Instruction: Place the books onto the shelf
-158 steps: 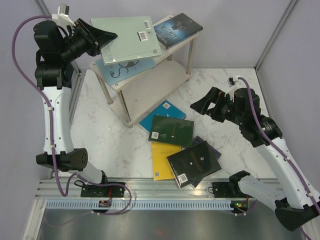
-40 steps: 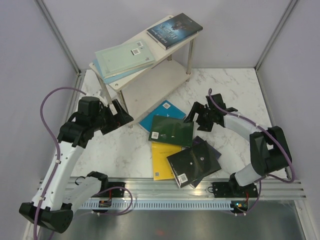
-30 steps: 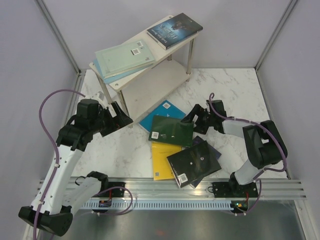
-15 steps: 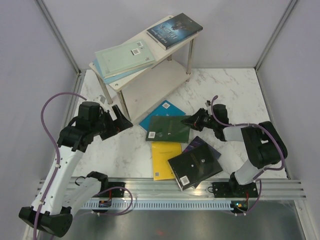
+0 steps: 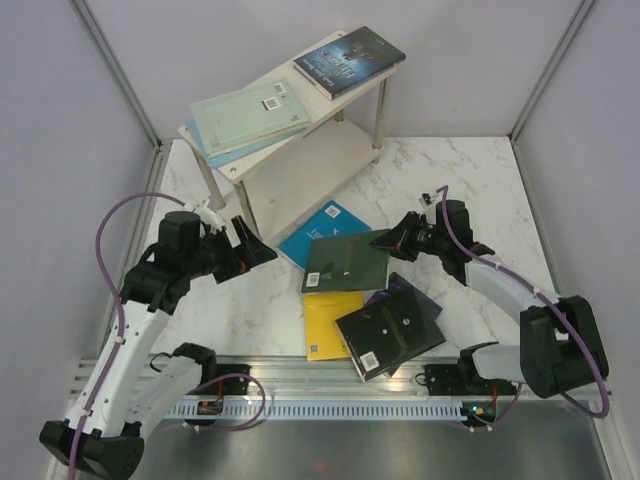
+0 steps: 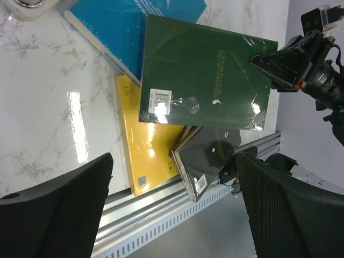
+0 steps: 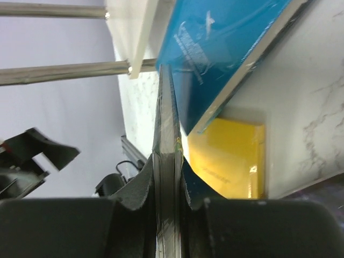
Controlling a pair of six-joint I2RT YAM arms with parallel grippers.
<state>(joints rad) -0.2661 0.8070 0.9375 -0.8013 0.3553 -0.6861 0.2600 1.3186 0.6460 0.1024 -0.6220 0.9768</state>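
The right gripper (image 5: 388, 240) is clamped on the right edge of the dark green book (image 5: 345, 265). In the right wrist view that book is seen edge-on, pinched tight between the two fingers (image 7: 134, 193). The book is just in front of the shelf (image 5: 300, 175), on the side towards the arm bases, and it overlaps the teal book (image 5: 322, 228) and the yellow book (image 5: 328, 320). Whether it is lifted clear of them cannot be told

The teal book lies flat on the marble table (image 5: 450, 180), closest to the shelf, with one corner near the foot of a front leg. The yellow book lies farther out from the shelf. The black book (image 5: 390, 332) is farthest out, resting on top of the purple book (image 5: 405, 288), of which only a corner shows

On the shelf's top board, the pale green book (image 5: 250, 112) lies on the light blue book (image 5: 240, 150) at the left end, and the dark blue pictorial book (image 5: 350, 60) lies at the right end. The lower board holds no book

The left gripper (image 5: 255, 247) hangs near the foot of the shelf's front leg, to its left. Its fingers are spread wide with nothing between them, and its camera looks down on the books in front of the shelf
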